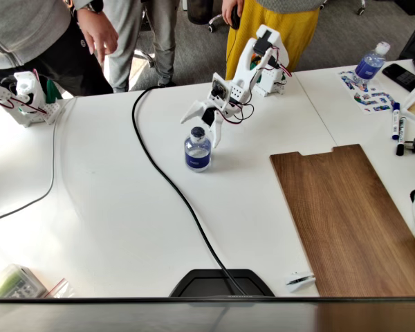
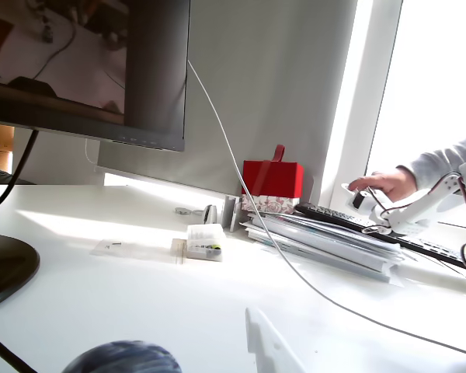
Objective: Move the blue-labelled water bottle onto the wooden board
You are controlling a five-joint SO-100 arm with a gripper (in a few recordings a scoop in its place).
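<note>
Small clear plastic bottle with dark blue label band (image 1: 198, 150) stands upright on white table (image 1: 111, 207), left of and well apart from large dark-brown wood-grain board (image 1: 349, 214). White two-finger gripper (image 1: 202, 117) hovers just above its cap (image 2: 123, 357), fingers spread apart, gripping nothing. Black cable (image 1: 173, 187) runs beside the bottle.

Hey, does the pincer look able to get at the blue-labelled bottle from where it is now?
Probably yes. The pincer hangs open just behind the blue-labelled water bottle, with nothing between them. The black cable runs past on the bottle's left in the fixed view, apart from it.
</note>
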